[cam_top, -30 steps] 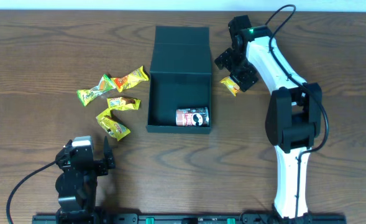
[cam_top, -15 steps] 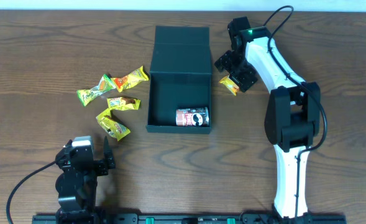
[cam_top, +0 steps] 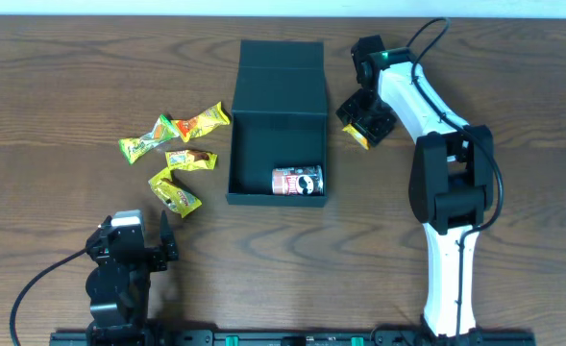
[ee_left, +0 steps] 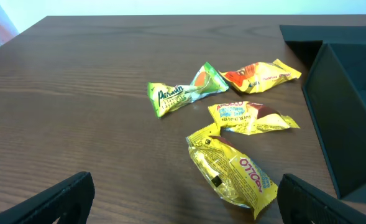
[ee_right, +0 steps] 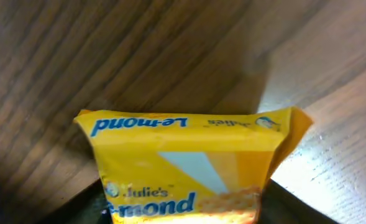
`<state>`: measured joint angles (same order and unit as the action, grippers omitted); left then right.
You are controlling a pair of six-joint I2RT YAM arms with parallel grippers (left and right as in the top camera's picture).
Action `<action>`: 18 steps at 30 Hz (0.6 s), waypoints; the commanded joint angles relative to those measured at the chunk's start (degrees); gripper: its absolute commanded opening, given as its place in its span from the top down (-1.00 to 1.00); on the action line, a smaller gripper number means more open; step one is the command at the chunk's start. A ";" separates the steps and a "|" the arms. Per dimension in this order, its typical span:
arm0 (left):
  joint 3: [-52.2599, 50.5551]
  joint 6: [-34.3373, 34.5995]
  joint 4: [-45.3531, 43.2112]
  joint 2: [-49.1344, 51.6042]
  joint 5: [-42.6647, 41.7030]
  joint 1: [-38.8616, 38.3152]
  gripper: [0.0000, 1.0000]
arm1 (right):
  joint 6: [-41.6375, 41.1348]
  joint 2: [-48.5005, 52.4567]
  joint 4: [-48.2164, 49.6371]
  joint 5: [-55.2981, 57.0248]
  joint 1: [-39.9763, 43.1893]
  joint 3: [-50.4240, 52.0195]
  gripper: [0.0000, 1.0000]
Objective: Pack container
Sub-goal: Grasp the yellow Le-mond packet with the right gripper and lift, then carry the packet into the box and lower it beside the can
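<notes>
The container (cam_top: 277, 125) is a dark green-black box, open, its flap lid laid back at the far side. It also shows at the right edge of the left wrist view (ee_left: 347, 118). A small red can (cam_top: 297, 181) lies inside at the near end. My right gripper (cam_top: 364, 120) is down over a yellow Le-mond packet (cam_top: 357, 136) just right of the box. In the right wrist view the packet (ee_right: 189, 155) lies between the closing fingers (ee_right: 186, 208). My left gripper (cam_top: 134, 252) is open and empty at the front left, and its fingers (ee_left: 186, 199) frame the loose packets.
Several snack packets lie left of the box: green-yellow (cam_top: 145, 141) (ee_left: 179, 93), orange (cam_top: 201, 122) (ee_left: 257, 73), yellow-brown (cam_top: 190, 159) (ee_left: 251, 117) and yellow (cam_top: 174, 192) (ee_left: 232, 171). The right arm's white links (cam_top: 446, 192) stand at the right.
My right gripper has shifted slightly toward the near side and down onto the yellow packet beside the box. The left arm and the other packets have not moved.
</notes>
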<state>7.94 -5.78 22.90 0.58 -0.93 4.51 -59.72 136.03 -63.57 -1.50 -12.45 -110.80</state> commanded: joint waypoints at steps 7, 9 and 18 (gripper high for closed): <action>-1.14 0.85 0.24 -0.33 0.00 0.37 -0.91 | 3.98 0.98 0.59 1.68 0.15 0.37 -0.02; -1.14 0.85 0.24 -0.33 0.00 0.37 -0.91 | 5.75 0.96 0.92 1.68 0.15 0.35 0.06; -1.14 0.85 0.24 -0.33 0.00 0.37 -0.91 | 17.79 0.24 -1.16 1.05 0.70 -9.09 0.17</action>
<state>7.94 -5.78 22.90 0.58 -0.93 4.51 -47.81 136.20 -64.03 -1.08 -12.23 -114.37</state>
